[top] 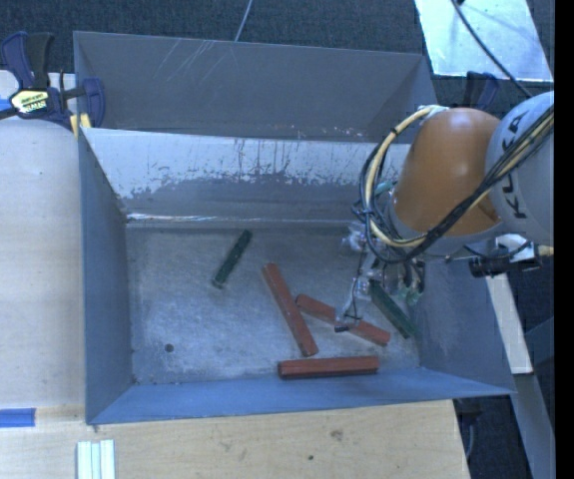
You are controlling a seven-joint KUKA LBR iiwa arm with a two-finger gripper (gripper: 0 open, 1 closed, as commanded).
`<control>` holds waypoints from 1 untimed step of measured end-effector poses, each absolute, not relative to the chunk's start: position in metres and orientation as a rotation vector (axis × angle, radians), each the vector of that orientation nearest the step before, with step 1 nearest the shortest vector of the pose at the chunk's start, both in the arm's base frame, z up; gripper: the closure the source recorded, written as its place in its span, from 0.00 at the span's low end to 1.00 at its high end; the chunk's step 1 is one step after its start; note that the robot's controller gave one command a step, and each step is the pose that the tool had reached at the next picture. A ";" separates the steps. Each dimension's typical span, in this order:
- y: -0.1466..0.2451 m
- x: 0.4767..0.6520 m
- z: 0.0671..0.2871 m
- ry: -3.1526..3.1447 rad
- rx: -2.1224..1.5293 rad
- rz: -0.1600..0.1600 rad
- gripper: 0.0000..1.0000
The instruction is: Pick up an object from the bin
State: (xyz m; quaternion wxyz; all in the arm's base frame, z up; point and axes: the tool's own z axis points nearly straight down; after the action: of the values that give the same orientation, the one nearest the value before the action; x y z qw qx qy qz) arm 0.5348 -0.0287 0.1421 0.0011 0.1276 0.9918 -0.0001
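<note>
From where I stood, the left part of the bin (pixel 102 267) held almost nothing. Its floor was bare there, and that was the best open room for any swing or lift. Further in lay a dark green stick (pixel 233 257), tilted and well apart from the rest. Then came the brown cluster: a long reddish-brown stick (pixel 288 308) running diagonally, a second brown piece (pixel 315 308) touching its right side, and a brown bar (pixel 328 367) lying flat, just beside the front wall. The pincer (pixel 347 323) hung low at the right end of that cluster, over the middle of the second brown piece (pixel 370 333). That second piece looked the likeliest pick. I could not tell whether the pincer was wide or narrow. To do this well, I judged, it should settle squarely across the second brown piece's narrow width. It should come straight down and keep off the neighbour on its left. It should also keep off the dark green block (pixel 396 314) just to the right. Room was tight there, with the right wall sloping close and the arm's orange cover (pixel 451 173) and cables above. A straight vertical lift seemed safer than any drift toward the right wall or the front one.
</note>
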 end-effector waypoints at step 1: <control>-0.059 0.522 0.072 3.102 0.467 0.000 0.00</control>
State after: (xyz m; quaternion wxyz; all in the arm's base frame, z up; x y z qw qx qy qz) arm 0.5217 -0.0594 0.0719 0.0023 0.1487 0.9889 -0.0001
